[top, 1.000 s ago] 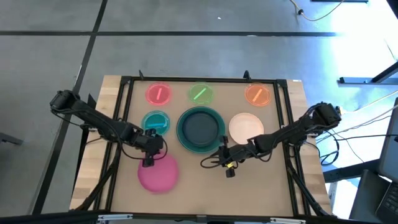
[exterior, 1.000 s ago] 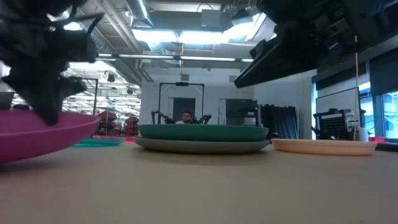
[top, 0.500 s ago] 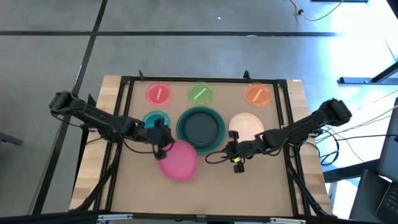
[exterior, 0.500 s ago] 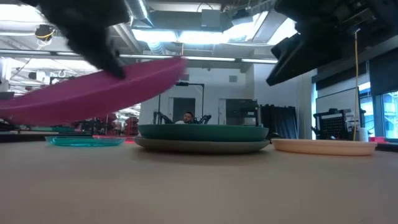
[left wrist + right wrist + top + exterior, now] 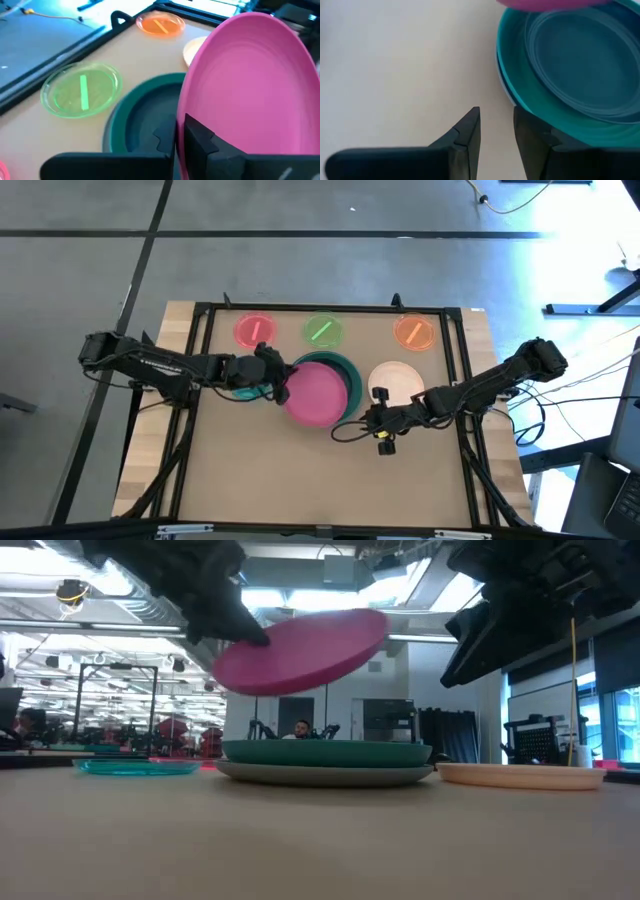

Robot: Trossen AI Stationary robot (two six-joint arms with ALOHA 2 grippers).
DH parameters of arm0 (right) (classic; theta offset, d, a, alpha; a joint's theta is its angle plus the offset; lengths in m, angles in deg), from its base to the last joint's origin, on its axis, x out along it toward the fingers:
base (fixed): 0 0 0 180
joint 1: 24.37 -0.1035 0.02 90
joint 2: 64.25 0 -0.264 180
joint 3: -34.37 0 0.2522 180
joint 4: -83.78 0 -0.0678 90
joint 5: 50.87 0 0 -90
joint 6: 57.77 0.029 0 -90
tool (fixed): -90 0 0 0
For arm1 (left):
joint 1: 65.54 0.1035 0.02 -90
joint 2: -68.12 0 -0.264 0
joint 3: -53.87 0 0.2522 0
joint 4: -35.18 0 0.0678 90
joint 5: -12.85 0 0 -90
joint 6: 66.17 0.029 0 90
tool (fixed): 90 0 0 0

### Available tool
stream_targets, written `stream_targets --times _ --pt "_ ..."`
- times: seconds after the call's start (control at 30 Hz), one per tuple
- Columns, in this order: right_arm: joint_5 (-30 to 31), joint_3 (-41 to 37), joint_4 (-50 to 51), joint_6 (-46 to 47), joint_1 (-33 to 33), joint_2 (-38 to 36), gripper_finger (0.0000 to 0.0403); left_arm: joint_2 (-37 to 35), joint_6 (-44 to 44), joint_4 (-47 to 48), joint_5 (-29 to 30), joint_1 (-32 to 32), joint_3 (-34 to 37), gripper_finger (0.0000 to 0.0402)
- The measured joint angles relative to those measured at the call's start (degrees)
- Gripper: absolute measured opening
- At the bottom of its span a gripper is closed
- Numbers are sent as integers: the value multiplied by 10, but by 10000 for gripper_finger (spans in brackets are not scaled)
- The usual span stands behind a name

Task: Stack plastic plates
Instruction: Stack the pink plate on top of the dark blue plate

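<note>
My left gripper (image 5: pixel 276 376) is shut on the pink plate (image 5: pixel 318 393), which hovers above the stack (image 5: pixel 345 370): a dark plate (image 5: pixel 150 120) in a teal one (image 5: pixel 520 95) on a grey one (image 5: pixel 325 775). In the low view the pink plate (image 5: pixel 300 650) hangs tilted over that stack. My right gripper (image 5: pixel 496 131), open by a narrow gap, is low over the bare table just near-right of the stack and touches nothing. The cream plate (image 5: pixel 397 383) lies flat on the table to the right of the stack. My left gripper (image 5: pixel 177 135) pinches the pink plate by its rim (image 5: pixel 186 102) on the side toward the table's left, one finger (image 5: pixel 200 137) on the upper face and the other under it. The fingers come roughly level from the left. The plate is lifted clear and tilted, its free edge (image 5: pixel 380 625) higher.
Small translucent plates lie flat along the far edge: red (image 5: pixel 255 331), green (image 5: pixel 322 331), orange (image 5: pixel 413 331). A small teal plate (image 5: pixel 246 377) sits partly under my left arm. A black frame (image 5: pixel 300 307) borders the table. Bare tabletop (image 5: pixel 300 470) stretches along the near side.
My left gripper has carried the pink plate from the near-left part of the table up and toward the right and far side, until it hangs tilted over the stack; the plate has come clear of the table. My right gripper has drawn a little toward the right edge.
</note>
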Motion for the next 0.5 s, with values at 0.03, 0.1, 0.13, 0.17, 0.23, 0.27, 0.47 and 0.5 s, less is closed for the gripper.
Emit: stream_targets --times 0.03,0.1,0.13,0.17,0.23,0.27,0.47,0.5 --pt "0 0 0 0 0 0 106 6 4 -9 0 7 0 17" --pt "0 0 0 0 0 0 106 18 5 -20 0 21 0 17" --pt "0 0 0 0 0 0 106 27 5 -27 0 28 0 17" --pt "0 0 0 0 0 0 106 37 4 -38 0 35 0 17" --pt "2 0 0 0 0 0 106 57 4 -52 0 47 0 17" --pt "5 0 0 0 0 0 106 69 4 -59 1 52 0 17" --pt "19 0 0 0 0 0 106 127 -12 -80 -22 78 0 17" --pt "22 0 0 0 0 0 106 134 -12 -80 -24 81 0 17"
